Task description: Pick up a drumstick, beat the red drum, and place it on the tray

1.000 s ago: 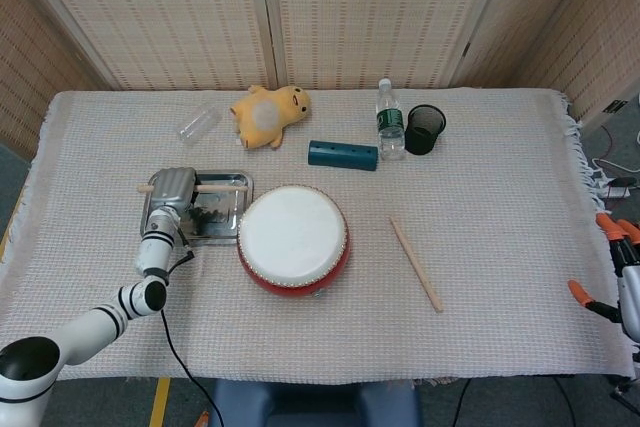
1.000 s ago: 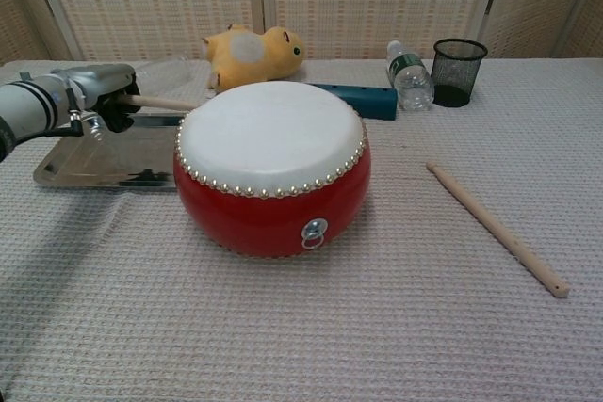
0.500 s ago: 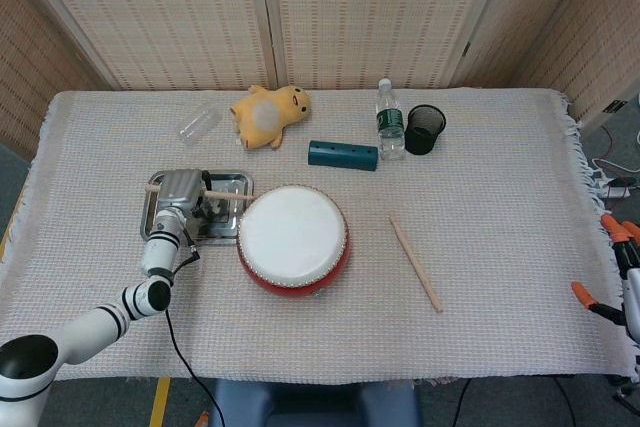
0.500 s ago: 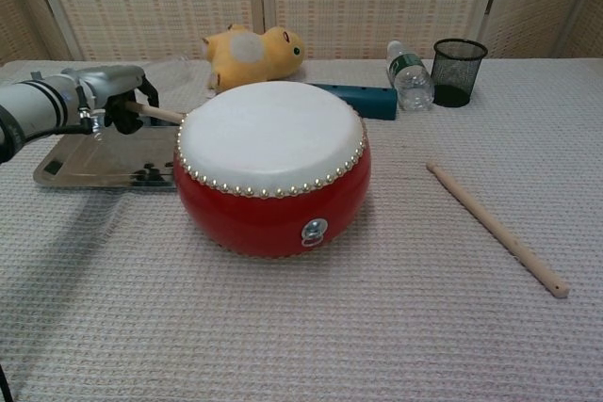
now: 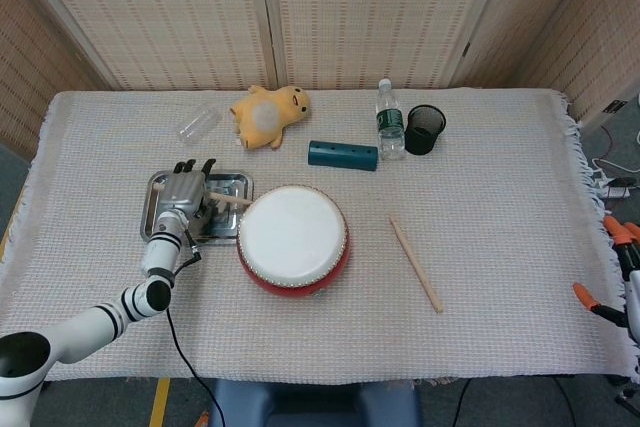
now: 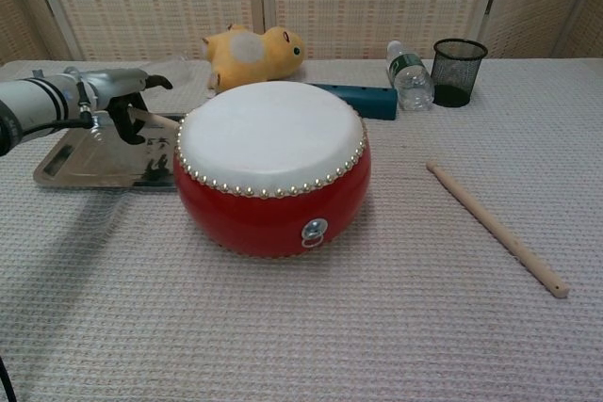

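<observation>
**Drumstick let go over the tray**

On the woven-cloth table [image 5: 480,327] we see our left hand [image 5: 188,190] above the tray [image 5: 152,219], at nine o'clock from the red drum [image 5: 293,238]. Its fingers, clenched half a second ago, now spread; the drumstick [image 5: 229,198] lies loose beneath them. We judge placement nearly done. Our right hand [image 5: 622,277] idles, empty.

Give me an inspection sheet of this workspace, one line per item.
Surface: table under a woven cloth.
Job's things: red drum at centre; tray to its left; one drumstick over the tray, another drumstick lying right of the drum.
Clutter: yellow plush toy, water bottle, black mesh cup, teal tube, clear cup.
Hands: left hand above the tray, fingers spread; right hand at the table's right edge, state unclear.
Cables: black cable beside the left arm.
Surroundings: woven screens behind.
</observation>
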`<state>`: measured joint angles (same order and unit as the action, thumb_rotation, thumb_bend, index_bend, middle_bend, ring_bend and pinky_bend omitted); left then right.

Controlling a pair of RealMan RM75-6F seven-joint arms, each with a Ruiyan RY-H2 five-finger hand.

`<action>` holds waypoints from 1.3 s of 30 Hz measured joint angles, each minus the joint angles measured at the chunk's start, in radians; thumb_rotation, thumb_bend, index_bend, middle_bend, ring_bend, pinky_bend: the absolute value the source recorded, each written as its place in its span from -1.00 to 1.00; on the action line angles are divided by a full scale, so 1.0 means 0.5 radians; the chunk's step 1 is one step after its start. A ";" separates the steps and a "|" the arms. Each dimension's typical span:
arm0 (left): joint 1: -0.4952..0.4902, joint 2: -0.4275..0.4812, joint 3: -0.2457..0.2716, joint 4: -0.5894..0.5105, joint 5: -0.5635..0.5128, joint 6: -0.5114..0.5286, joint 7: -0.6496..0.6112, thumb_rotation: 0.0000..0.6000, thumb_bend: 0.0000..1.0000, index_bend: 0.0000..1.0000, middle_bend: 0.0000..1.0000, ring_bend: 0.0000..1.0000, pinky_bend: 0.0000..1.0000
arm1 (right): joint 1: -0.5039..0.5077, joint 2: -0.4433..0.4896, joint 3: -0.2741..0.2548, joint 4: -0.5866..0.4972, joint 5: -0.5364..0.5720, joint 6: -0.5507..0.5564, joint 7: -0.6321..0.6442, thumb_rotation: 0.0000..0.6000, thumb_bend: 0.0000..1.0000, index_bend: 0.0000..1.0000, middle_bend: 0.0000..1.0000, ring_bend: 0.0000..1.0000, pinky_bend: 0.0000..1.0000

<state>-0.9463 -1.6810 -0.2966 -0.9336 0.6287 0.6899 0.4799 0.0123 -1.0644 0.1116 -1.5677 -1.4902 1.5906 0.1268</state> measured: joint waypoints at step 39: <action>0.955 0.739 0.393 -1.286 0.993 1.502 -0.348 1.00 -0.21 -0.79 -0.82 -1.00 -0.85 | -0.038 0.010 -0.069 0.152 0.015 -0.115 0.465 1.00 -0.61 -0.97 -0.73 -1.00 -0.95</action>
<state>-0.4689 -1.3117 -0.1000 -1.5764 1.1250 1.4409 0.3057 -0.0069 -1.0594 0.0770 -1.4917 -1.4827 1.5329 0.3592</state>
